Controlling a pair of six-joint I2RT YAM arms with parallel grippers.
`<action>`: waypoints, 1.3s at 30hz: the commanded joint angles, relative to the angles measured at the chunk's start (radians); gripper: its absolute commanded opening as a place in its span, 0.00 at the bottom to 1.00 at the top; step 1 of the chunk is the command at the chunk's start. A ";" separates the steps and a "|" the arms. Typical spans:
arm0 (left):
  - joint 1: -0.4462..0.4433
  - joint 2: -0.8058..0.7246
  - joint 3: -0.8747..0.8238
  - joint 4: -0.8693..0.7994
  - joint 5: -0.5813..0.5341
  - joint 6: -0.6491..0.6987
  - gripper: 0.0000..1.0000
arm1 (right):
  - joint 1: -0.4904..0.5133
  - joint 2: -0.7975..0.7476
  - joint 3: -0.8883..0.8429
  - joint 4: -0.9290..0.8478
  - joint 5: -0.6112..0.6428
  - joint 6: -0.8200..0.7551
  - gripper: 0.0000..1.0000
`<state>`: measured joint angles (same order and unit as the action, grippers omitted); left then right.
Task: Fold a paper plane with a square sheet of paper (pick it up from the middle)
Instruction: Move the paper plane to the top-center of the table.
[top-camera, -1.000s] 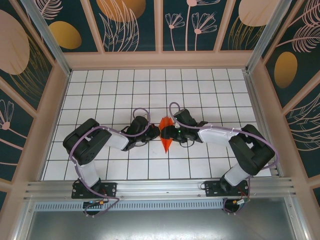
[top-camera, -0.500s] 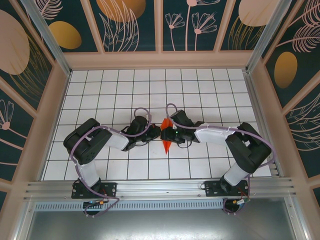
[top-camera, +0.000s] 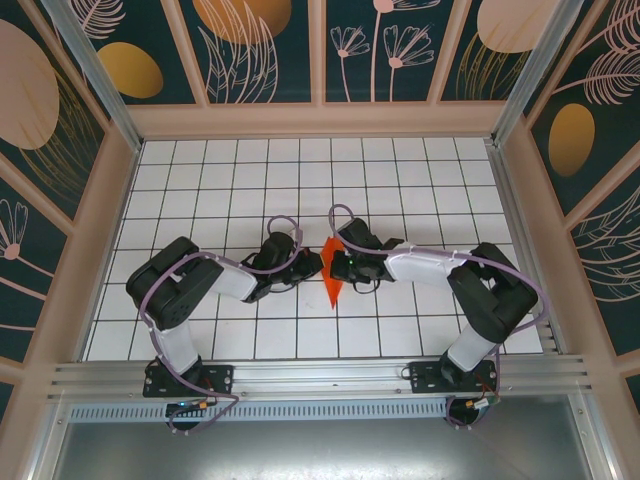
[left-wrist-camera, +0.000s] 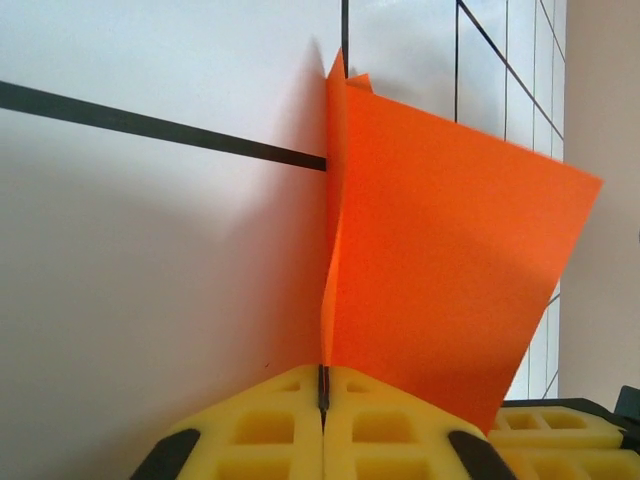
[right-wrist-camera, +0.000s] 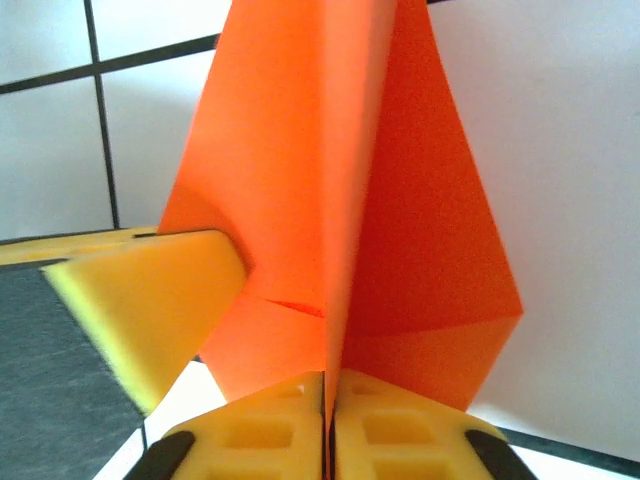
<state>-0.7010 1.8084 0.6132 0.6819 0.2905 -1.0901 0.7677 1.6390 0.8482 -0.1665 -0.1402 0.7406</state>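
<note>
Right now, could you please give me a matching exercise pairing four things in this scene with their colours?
Things:
1. paper plane
2. left gripper pads
3. table
4. back wall

Colours:
A. white with dark grid lines
B. dark teal with plant drawings
C. orange-red
D. yellow

Pairs: 1-C, 2-D, 3-A, 4-B
</note>
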 joint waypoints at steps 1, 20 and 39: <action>0.017 -0.080 0.006 -0.076 -0.018 0.022 0.18 | 0.007 0.003 0.050 -0.087 0.085 -0.012 0.06; 0.084 -0.336 0.026 -0.570 -0.407 0.091 0.98 | -0.009 0.064 0.123 -0.203 0.160 -0.088 0.14; 0.083 -0.301 0.028 -0.584 -0.410 0.091 0.99 | 0.030 0.180 0.161 -0.204 0.169 -0.048 0.18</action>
<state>-0.6197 1.4933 0.6220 0.1219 -0.0959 -1.0103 0.7792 1.7683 0.9985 -0.3481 0.0090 0.6712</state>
